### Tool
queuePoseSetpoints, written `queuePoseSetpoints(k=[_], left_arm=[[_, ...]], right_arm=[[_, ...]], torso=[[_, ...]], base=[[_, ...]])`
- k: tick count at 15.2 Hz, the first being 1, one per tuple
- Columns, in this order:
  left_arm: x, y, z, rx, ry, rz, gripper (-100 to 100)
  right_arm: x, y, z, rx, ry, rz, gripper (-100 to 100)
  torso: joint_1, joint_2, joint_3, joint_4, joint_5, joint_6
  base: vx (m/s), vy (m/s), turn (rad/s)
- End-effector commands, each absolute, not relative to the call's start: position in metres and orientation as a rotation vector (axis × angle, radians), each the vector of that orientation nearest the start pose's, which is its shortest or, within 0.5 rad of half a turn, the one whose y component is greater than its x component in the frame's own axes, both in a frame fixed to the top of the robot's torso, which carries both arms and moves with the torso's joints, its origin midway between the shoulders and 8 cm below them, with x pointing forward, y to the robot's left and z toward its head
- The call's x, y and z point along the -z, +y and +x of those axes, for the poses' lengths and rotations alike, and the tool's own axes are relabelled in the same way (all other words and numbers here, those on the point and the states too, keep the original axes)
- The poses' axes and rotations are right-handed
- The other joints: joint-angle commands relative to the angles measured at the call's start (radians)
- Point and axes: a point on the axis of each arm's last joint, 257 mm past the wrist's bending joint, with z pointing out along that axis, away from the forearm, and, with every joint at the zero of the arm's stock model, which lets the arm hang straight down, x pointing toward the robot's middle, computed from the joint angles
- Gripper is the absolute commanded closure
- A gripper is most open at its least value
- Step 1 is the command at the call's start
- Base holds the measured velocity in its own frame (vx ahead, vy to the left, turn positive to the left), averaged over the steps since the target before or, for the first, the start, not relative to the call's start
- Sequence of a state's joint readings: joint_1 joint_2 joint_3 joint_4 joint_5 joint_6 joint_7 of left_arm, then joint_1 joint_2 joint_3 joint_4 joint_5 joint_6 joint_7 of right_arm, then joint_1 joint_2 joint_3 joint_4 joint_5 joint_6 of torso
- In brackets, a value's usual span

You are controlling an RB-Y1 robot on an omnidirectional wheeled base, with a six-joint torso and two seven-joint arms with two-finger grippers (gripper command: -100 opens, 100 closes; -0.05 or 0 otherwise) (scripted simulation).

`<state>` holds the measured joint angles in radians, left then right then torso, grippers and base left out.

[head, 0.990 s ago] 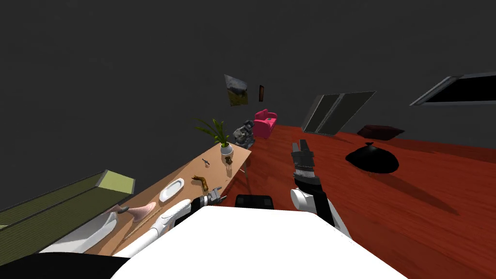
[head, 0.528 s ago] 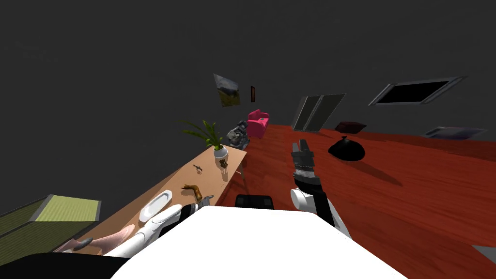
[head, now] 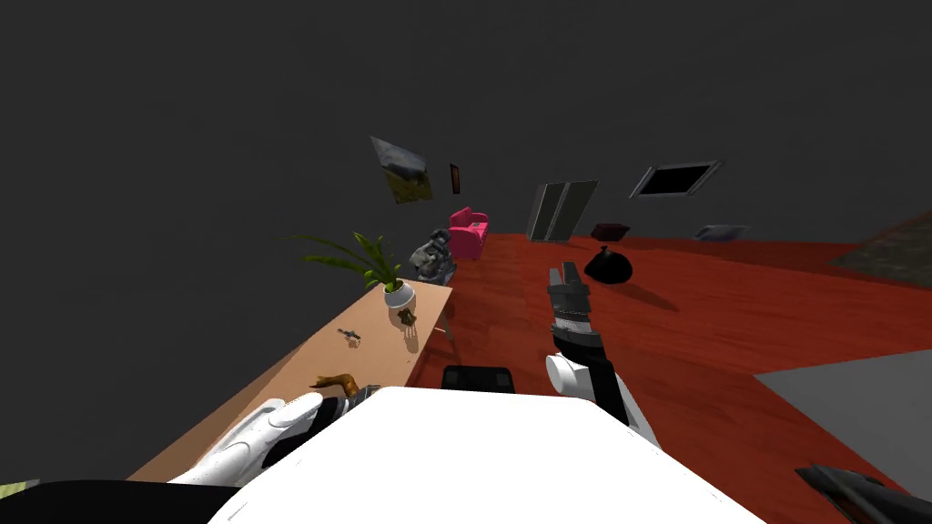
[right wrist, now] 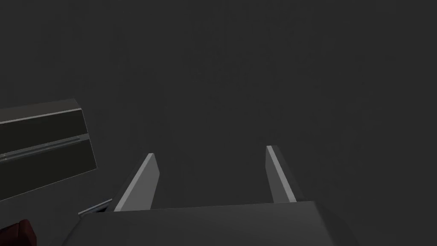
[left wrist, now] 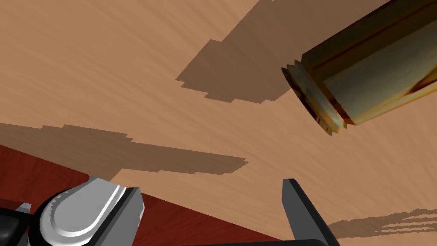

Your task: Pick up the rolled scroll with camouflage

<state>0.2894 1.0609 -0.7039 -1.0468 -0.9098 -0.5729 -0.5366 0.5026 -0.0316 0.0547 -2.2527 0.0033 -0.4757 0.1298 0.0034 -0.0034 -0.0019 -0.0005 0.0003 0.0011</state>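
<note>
Near scroll (left wrist: 367,68), left hand (left wrist: 196,184) spread, empty

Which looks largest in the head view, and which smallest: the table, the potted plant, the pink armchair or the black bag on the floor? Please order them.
1. table
2. potted plant
3. pink armchair and black bag: they look about alike, so I do not rank them. Both stand far from the camera, so their true size is unsure.

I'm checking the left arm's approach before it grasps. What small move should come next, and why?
Probably slide the left gripper sideways and forward until the scroll sits between its open jaws. The scroll lies on the table beyond the tips and off to one side of the gap, so closing now would likely catch nothing.
</note>
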Motion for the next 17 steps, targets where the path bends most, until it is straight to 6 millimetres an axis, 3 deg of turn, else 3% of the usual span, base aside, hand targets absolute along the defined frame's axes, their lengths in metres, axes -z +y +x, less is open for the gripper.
queuePoseSetpoints(k=[1, 2, 3, 4, 6, 7, 9, 10, 11, 12, 15, 17], left_arm=[[0.536, 0.483, 0.074, 0.210, 2.491, 1.466, -100], [0.535, 0.511, 0.049, 0.182, 2.519, 1.576, -100], [0.535, 0.511, 0.049, 0.182, 2.519, 1.576, -100], [0.533, 0.537, 0.026, 0.161, 2.542, 1.682, -100], [0.533, 0.537, 0.026, 0.161, 2.542, 1.682, -100], [0.529, 0.558, 0.004, 0.149, 2.557, 1.783, -100], [0.529, 0.560, 0.004, 0.147, 2.559, 1.783, -100], [0.524, 0.578, -0.015, 0.142, 2.566, 1.878, -100], [0.524, 0.580, -0.017, 0.138, 2.571, 1.878, -100], [0.519, 0.596, -0.035, 0.137, 2.577, 1.966, -100], [0.515, 0.611, -0.051, 0.138, 2.580, 2.046, -100], [0.508, 0.630, -0.076, 0.152, 2.570, 2.177, -100]], right_arm=[[-0.006, -0.259, 0.356, -1.223, 0.713, 0.630, 0], [-0.005, -0.259, 0.356, -1.223, 0.713, 0.630, 0], [-0.005, -0.259, 0.356, -1.223, 0.713, 0.630, 0], [-0.005, -0.259, 0.356, -1.223, 0.713, 0.630, 0], [-0.005, -0.259, 0.356, -1.223, 0.713, 0.630, 0], [-0.005, -0.260, 0.356, -1.223, 0.713, 0.630, 0], [-0.005, -0.259, 0.356, -1.223, 0.713, 0.630, 0], [-0.005, -0.260, 0.356, -1.223, 0.713, 0.630, 0], [-0.005, -0.259, 0.356, -1.223, 0.713, 0.630, 0], [-0.005, -0.259, 0.356, -1.223, 0.713, 0.630, 0], [-0.005, -0.259, 0.356, -1.223, 0.713, 0.630, 0], [-0.005, -0.259, 0.356, -1.223, 0.713, 0.630, 0]], torso=[[0.000, 0.000, 0.000, 0.000, 0.000, 0.000], [0.000, 0.000, 0.000, 0.000, 0.000, -0.001], [0.000, 0.000, 0.000, 0.000, 0.000, -0.001], [0.000, 0.000, 0.000, 0.000, 0.000, -0.001], [0.000, 0.000, 0.000, 0.000, 0.000, -0.001], [-0.001, 0.000, 0.000, 0.000, 0.000, -0.001], [-0.001, 0.001, 0.000, 0.000, 0.000, -0.001], [-0.001, 0.001, 0.000, 0.000, 0.000, -0.002], [-0.001, 0.001, 0.000, 0.000, 0.000, -0.001], [0.000, 0.001, 0.000, 0.000, 0.000, -0.001], [0.001, 0.000, 0.000, 0.000, 0.000, -0.001], [0.001, 0.000, 0.000, 0.000, 0.001, -0.001]], base=[[0.029, 0.032, -0.321], [0.029, 0.030, -0.345], [0.025, 0.030, -0.262], [0.025, 0.031, -0.272], [0.017, 0.029, -0.202], [0.016, 0.018, -0.264], [0.014, 0.022, -0.152], [0.018, 0.013, -0.246], [0.016, 0.019, -0.248], [0.013, 0.023, -0.271], [0.020, 0.031, -0.230], [0.023, 0.035, -0.307]])
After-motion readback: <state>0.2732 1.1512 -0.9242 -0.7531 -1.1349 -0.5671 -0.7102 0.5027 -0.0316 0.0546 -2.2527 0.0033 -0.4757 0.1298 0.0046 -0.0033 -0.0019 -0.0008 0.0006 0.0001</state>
